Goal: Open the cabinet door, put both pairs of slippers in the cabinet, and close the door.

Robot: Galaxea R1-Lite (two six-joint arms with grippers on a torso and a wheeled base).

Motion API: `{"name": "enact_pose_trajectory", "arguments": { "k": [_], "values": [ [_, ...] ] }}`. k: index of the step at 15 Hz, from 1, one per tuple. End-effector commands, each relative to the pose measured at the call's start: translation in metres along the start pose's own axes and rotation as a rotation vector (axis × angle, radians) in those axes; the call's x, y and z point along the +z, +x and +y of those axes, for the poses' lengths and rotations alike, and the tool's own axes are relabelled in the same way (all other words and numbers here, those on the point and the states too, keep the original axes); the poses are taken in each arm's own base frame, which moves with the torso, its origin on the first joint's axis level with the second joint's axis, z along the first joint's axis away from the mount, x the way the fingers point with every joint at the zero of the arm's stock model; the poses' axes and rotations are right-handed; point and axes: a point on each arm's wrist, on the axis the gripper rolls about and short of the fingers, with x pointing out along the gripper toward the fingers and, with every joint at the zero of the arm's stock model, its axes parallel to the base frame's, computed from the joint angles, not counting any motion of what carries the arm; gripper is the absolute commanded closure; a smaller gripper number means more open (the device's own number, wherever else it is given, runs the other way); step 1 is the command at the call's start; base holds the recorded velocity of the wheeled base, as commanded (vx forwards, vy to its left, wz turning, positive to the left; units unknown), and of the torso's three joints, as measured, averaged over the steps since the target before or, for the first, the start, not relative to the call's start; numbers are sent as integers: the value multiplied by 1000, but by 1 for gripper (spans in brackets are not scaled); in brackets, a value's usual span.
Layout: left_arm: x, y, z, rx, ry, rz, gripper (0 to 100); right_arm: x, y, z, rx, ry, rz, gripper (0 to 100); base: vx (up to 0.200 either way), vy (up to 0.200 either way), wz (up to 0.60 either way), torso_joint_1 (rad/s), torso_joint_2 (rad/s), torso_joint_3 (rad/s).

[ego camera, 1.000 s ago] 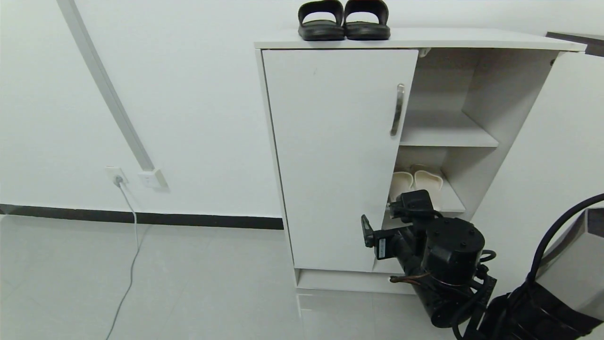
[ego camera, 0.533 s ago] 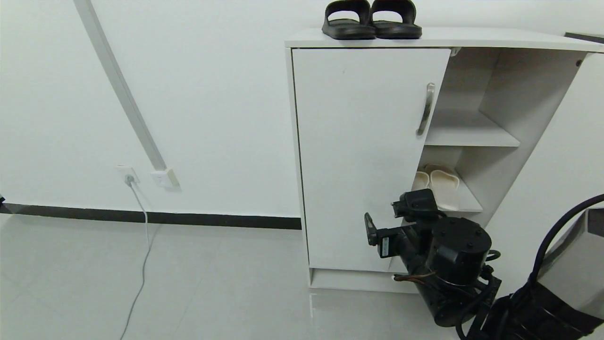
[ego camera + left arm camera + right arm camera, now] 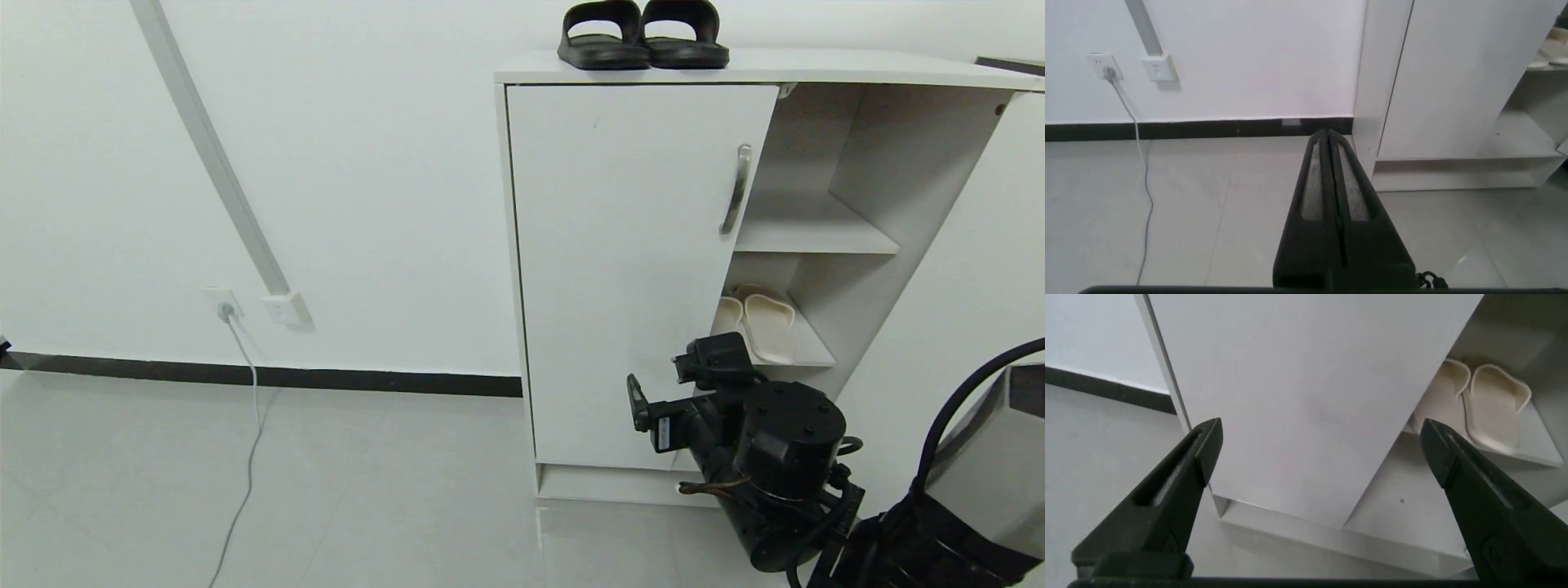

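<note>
Black slippers (image 3: 643,34) sit atop the cabinet (image 3: 857,77), white slippers (image 3: 755,327) inside. We hold our right gripper (image 3: 1321,433) wide open and empty before the door (image 3: 629,269), and our left gripper (image 3: 1328,137) closed and empty.

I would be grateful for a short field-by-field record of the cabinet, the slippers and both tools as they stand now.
cabinet: white; right half open, shelves showing
left door: shut
black slippers: side by side on the cabinet top, not yet stowed
cream slippers: side by side on a shelf inside the open half
right tool: open, facing the lower part of the left door, holding nothing
left tool: shut, empty, over the floor, pointing toward the wall just left of the cabinet
</note>
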Motion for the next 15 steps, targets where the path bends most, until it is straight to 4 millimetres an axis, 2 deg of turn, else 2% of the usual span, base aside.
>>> {"name": "enact_pose_trajectory", "arguments": {
  "k": [1, 3, 6, 15],
  "values": [
    [0, 0, 0, 0, 0, 2, 100, -1, 0, 1, 1, -3, 3, 0, 0, 0, 0, 0, 0, 0],
    [0, 0, 0, 0, 0, 2, 100, -2, 0, 1, -1, -3, 4, 0, 0, 0, 0, -4, -94, -99],
    [0, 0, 0, -2, 0, 2, 100, -2, 0, 1, -1, -5, 4, 0, 0, 0, 0, 6, -193, -343],
    [0, 0, 0, 0, 0, 2, 100, -2, 0, 1, 1, -10, 4, 0, 0, 0, 0, 85, -493, -357]
  ]
}}
